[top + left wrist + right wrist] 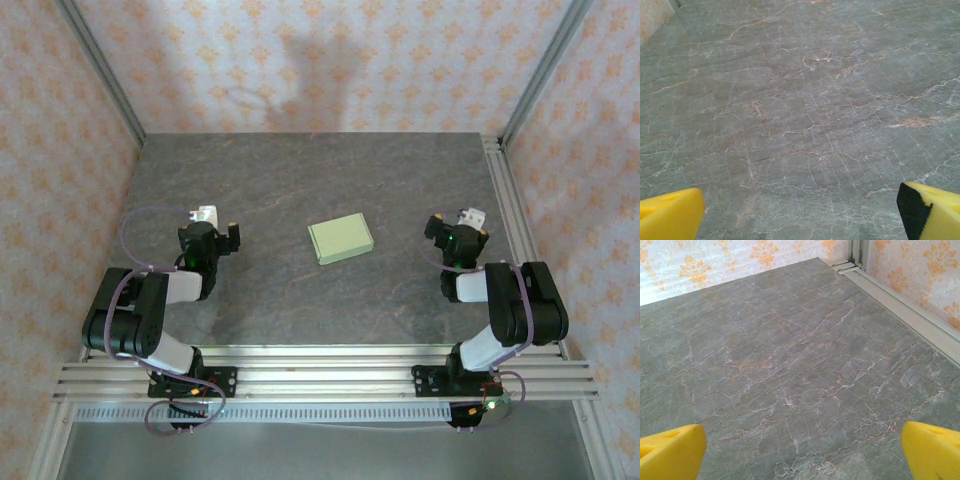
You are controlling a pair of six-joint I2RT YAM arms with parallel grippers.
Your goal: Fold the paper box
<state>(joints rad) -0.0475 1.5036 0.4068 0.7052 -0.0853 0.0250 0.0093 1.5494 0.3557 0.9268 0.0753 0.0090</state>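
I note the paper box (pixel 341 240) lying mid-counter (pixel 300 310), well apart from the left gripper (pixel 218 225) and right gripper (pixel 452 222), both wide and empty. I judge it light, flimsy and crushable, so I would pinch an edge.

The flat grey table (pixel 300 310) looks like stone: matt, crossed with fine rust and white veins. The small pale-green rectangular paper box (pixel 340 240) is smooth, matt card. The left claw (pixel 800 212) and right claw (pixel 802 452) have smooth yellow plastic fingers (pixel 670 215) with a dull sheen. The ribbed silver rails (pixel 320 368) look like brushed metal.
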